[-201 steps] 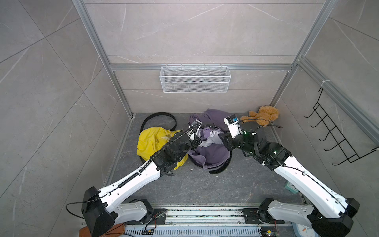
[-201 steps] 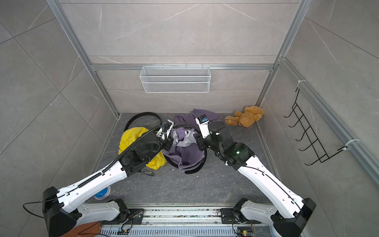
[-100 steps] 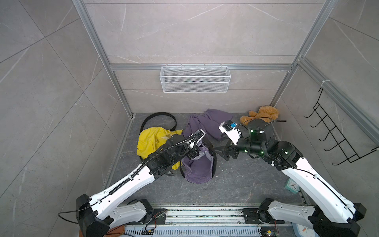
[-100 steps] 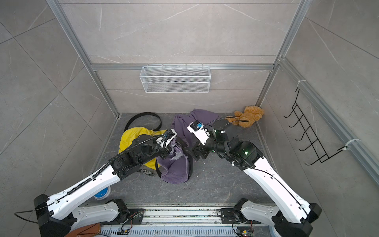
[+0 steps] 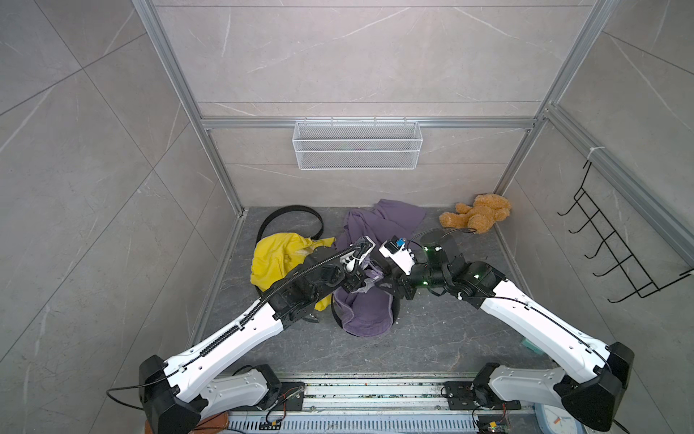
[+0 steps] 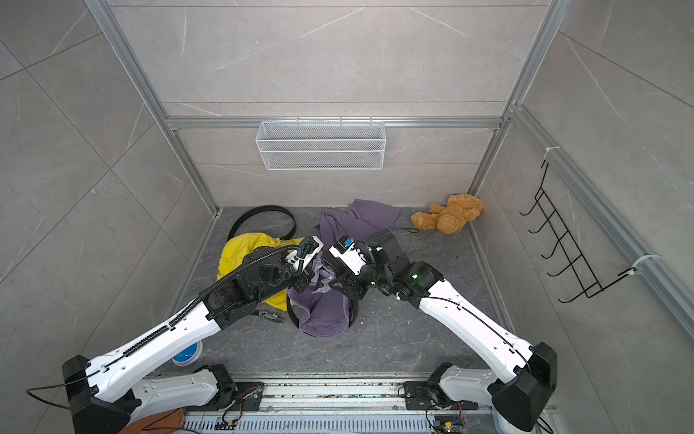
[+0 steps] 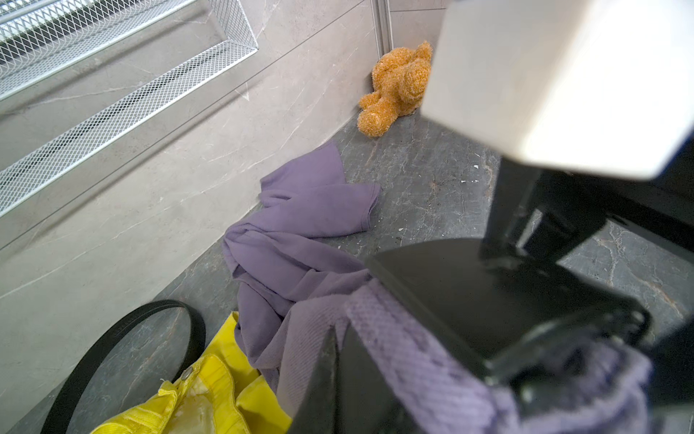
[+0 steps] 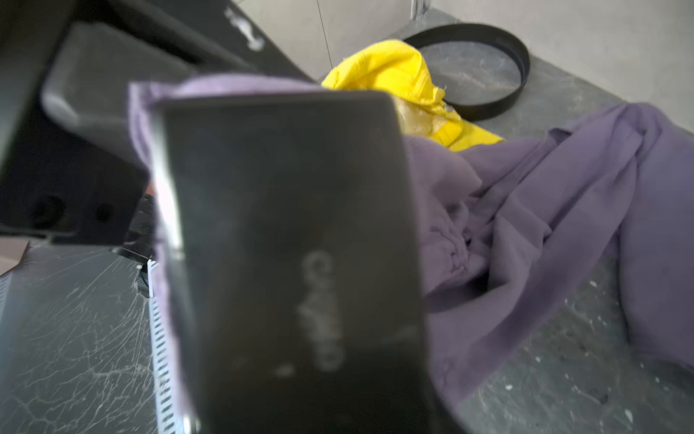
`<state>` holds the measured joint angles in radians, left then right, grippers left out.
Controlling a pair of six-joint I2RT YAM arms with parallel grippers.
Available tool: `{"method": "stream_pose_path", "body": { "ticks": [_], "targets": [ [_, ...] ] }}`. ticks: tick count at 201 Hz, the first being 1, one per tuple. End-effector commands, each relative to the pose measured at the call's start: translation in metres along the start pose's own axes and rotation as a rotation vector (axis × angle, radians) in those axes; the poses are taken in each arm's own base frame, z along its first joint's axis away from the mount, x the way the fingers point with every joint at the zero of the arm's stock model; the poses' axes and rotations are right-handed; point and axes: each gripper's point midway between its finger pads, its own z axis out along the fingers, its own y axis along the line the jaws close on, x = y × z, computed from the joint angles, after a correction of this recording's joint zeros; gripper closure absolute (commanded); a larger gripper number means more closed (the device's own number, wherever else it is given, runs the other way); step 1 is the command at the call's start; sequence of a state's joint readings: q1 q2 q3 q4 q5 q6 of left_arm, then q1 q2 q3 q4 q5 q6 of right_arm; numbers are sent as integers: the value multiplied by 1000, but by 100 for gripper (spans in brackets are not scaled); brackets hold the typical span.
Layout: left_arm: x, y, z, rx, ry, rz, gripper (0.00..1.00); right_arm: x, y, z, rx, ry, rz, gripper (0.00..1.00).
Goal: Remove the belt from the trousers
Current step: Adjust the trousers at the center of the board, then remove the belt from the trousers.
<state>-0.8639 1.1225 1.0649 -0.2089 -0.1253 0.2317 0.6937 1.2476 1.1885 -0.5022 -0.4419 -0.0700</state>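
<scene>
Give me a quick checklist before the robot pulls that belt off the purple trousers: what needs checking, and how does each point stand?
1. Left gripper clamped on the purple trousers: ok.
2. Right gripper gripping the belt: cannot tell; its own camera view is blurred.
3. Belt out of the trousers: not ok, it rings the waist.
4. Teddy bear out of the way: ok, in the far corner.
5. Spare belt lying apart: ok, by the back wall.

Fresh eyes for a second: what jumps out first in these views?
The left gripper and right gripper meet mid-floor over the purple trousers, ringed by a black belt; the left is shut on their fabric. Bright yellow clothing lies to their left, a teddy in the far right corner.
</scene>
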Motion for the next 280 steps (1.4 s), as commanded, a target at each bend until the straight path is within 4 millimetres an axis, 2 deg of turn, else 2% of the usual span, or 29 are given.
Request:
{"method": "stream_pose_path", "body": {
  "ticks": [1, 16, 23, 47, 62, 87, 99, 112, 134, 149, 165, 172, 184, 202, 226, 256, 280],
  "targets": [
    [-55, 7, -30, 5, -198, -63, 100, -13, -6, -6, 55, -62, -64, 100],
    [-50, 6, -33, 4, -190, -67, 100, -12, -5, -12, 66, -48, -106, 100],
    [-47, 7, -33, 0, -184, -66, 90, -11, -4, -15, 67, -36, -127, 100],
    [-44, 10, -41, -19, -189, -56, 73, -9, 1, -22, 59, -8, -166, 100],
    [-46, 9, -46, -14, -202, -44, 67, -10, 5, -25, 42, -5, -173, 100],
    [-47, 5, -44, 10, -198, -29, 65, -16, 13, -29, 0, -16, -174, 100],
    [-47, 2, -40, 24, -193, -27, 66, -18, 16, -30, -14, -19, -177, 100],
    [-48, 1, -38, 33, -192, -21, 72, -21, 16, -32, -9, -29, -182, 100],
    [-49, 0, -34, 38, -193, -15, 100, -18, 13, -32, 5, -10, -180, 100],
    [-52, 0, -36, 38, -205, -17, 100, -11, 7, -29, 25, 21, -168, 100],
    [-55, 0, -37, 41, -209, -19, 100, -3, -2, -28, 42, 59, -148, 47],
    [-55, 1, -38, 40, -203, -29, 100, -2, -3, -30, 39, 61, -141, 32],
    [-54, 1, -38, 42, -189, -45, 100, -4, 2, -37, 11, 37, -143, 19],
    [-51, -2, -37, 54, -165, -65, 100, -16, 15, -49, -29, -30, -146, 10],
    [-51, -5, -36, 59, -156, -85, 100, -28, 23, -49, -82, -57, -114, 11],
    [-52, -9, -31, 60, -154, -87, 100, -40, 15, -38, -78, -82, -51, 26],
    [-54, -12, -31, 65, -163, -85, 100, -39, 7, -29, -59, -61, -9, 37]
  ]
}}
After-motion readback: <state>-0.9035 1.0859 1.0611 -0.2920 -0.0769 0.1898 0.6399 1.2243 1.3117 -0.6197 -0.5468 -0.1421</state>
